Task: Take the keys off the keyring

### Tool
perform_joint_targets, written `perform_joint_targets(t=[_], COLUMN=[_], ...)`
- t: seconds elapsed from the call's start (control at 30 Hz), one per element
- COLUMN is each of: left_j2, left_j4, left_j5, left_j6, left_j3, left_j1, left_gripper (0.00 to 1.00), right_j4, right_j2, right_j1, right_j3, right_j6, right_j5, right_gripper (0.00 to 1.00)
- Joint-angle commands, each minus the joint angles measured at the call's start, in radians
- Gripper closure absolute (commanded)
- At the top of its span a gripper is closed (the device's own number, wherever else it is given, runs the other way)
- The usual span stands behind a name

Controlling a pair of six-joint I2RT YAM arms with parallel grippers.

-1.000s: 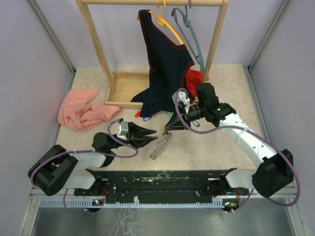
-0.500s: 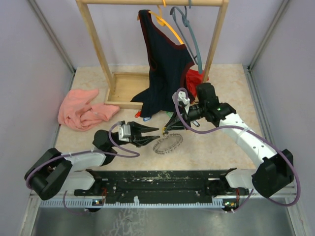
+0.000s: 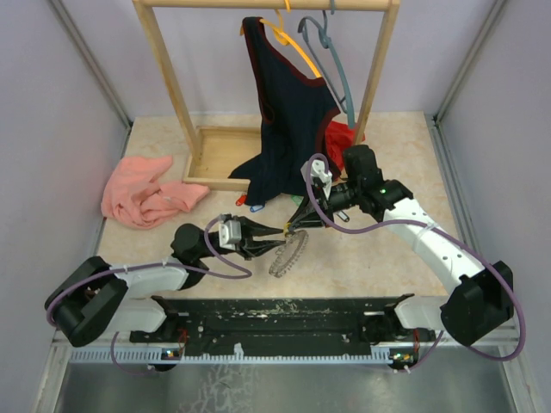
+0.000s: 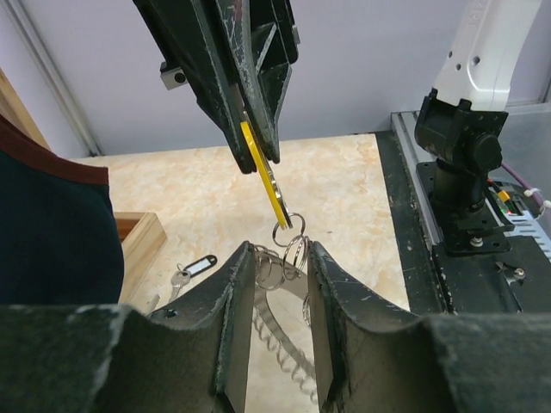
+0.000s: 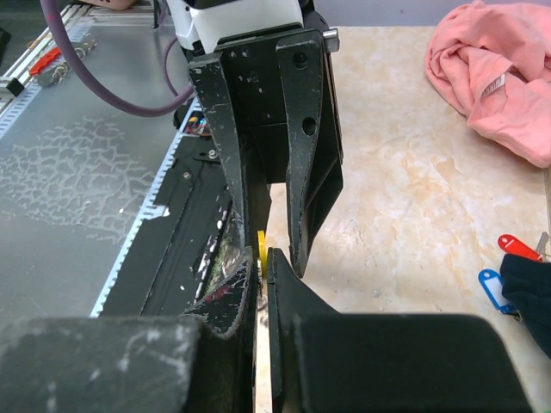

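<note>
The keyring, a dark ring with a beaded edge, hangs tilted well above the table in the top view. My left gripper is closing on it. In the left wrist view its band and small split rings sit between my left gripper's fingers. My right gripper meets it from the right, shut on a yellow-tagged key that is still linked to those rings. In the right wrist view, the yellow tag peeks between the right gripper's closed fingers. Loose keys with a red tag and a blue tag lie on the table.
A wooden clothes rack stands at the back with a dark garment and hangers on it. A pink cloth lies at the left, a red cloth behind the right arm. Another tagged key lies near the rack's base.
My left gripper has moved right, up to the right gripper's tips. The keyring swung flat half a second ago and now hangs tilted. The right arm has stayed put.
</note>
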Motion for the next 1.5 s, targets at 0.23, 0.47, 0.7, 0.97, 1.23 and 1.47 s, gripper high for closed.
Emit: perform_joint_targets(t=[0.23, 0.47, 0.7, 0.97, 1.23, 1.47], left_j2=[0.029, 0.039, 0.032, -0.006, -0.052, -0.077], left_j4=[-0.045, -0.054, -0.086, -0.141, -0.155, -0.131], left_j5=[-0.024, -0.018, -0.017, -0.022, -0.039, -0.057], left_j6=[0.049, 0.048, 0.06, 0.086, 0.092, 0.07], left_j3=[0.037, 0.046, 0.043, 0.044, 0.034, 0.025], left_j1=[-0.027, -0.032, -0.032, -0.031, -0.03, -0.029], left_gripper=[0.67, 0.73, 0.84, 1.0, 1.0, 1.0], right_j4=[0.042, 0.039, 0.022, -0.01, -0.058, -0.064], right_j2=[-0.025, -0.027, -0.03, -0.039, -0.047, -0.04], right_j1=[-0.008, -0.008, -0.009, -0.022, -0.049, -0.058], right_j3=[0.051, 0.054, 0.065, 0.078, 0.088, 0.066], right_j6=[0.002, 0.003, -0.008, -0.037, -0.088, -0.127], right_j5=[-0.032, -0.032, -0.029, -0.02, 0.005, 0.032], right_gripper=[1.0, 1.0, 1.0, 1.0, 1.0, 1.0])
